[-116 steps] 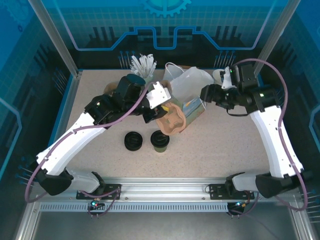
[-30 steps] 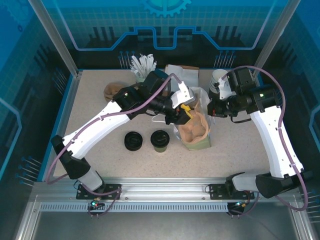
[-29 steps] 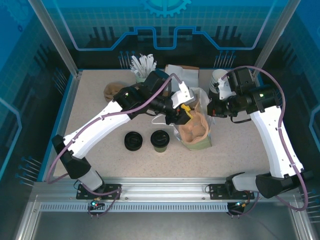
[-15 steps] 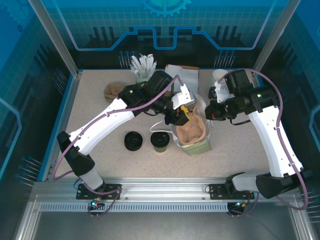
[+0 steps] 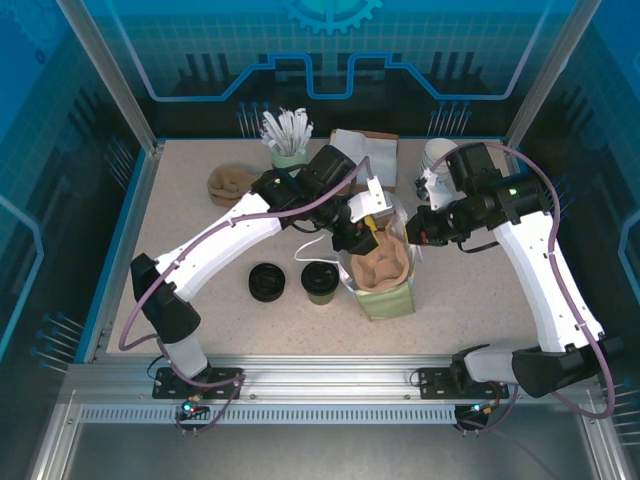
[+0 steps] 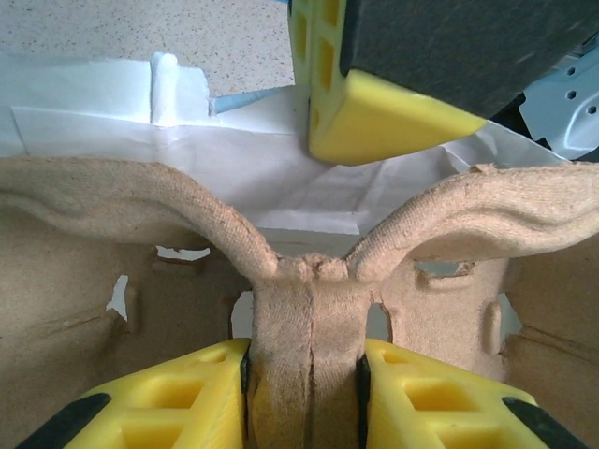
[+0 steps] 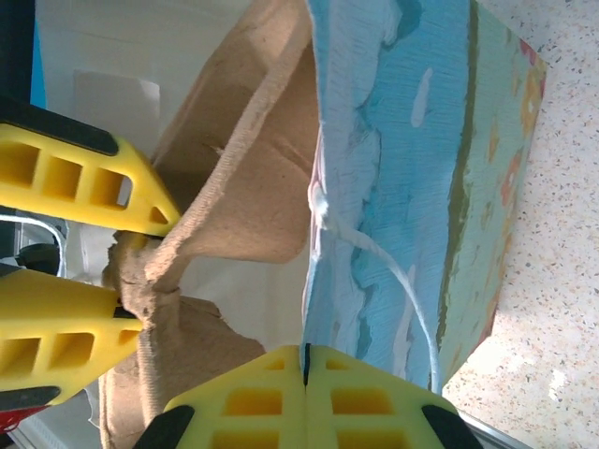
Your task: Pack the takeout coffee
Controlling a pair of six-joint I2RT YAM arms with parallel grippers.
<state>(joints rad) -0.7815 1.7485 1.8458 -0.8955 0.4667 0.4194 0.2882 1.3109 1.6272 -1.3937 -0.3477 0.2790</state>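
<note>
Nearest me, the takeout coffee (image 5: 320, 280) stands upright on the table (image 5: 480, 300), black lid on, with nothing touching it. Just beside it at its 9 o'clock sits the low pile of lids (image 5: 266, 283).

At the coffee's 3 o'clock, close by, the paper bag (image 5: 390, 298) stands mouth up, and the pulp carrier (image 5: 378, 265) sits down inside that mouth.

Now the grips. My left gripper (image 5: 368, 224) reaches over the bag from 10 o'clock, jaws narrowed and clamped on the carrier's central ridge. In the left wrist view, both yellow fingers (image 6: 187, 393) press against that ridge from either side.

My right gripper (image 5: 414, 232) comes in from 2 o'clock, squeezed fully closed and pinching the bag's rim. The right wrist view has the paper edge nipped between the pads.

Further back from the bag:
- **12 o'clock:** a flat brown-and-white paper stack (image 5: 368, 148).
- **11 o'clock:** a cup of white sticks (image 5: 288, 132).
- **1 o'clock:** a stack of white cups (image 5: 436, 156).
- **Far out at 10 o'clock:** spare pulp trays (image 5: 228, 185).
</note>
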